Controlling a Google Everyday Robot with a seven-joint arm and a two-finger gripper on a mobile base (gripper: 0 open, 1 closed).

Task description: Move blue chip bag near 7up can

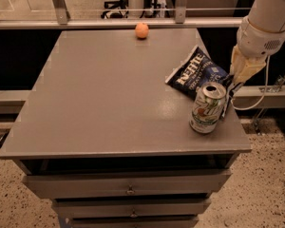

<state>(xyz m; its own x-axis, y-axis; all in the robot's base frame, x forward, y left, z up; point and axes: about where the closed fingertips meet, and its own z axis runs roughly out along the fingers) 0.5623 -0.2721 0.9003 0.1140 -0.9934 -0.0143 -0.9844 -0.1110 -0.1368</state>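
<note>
The blue chip bag (pixel 195 73) lies on the right part of the grey table (pixel 104 94), tilted, with its white lettering facing up. The 7up can (pixel 207 108) stands upright just in front of the bag, close to the table's right front corner, and its top overlaps the bag's near edge in the view. My gripper (pixel 228 85) comes down from the white arm at the upper right and is shut on the bag's right edge, just behind and to the right of the can.
A small orange ball (pixel 141 30) sits at the table's far edge in the middle. A metal rail (pixel 133 23) runs behind the table. Drawers (pixel 128 189) are below the tabletop. The table's right edge is close to the can.
</note>
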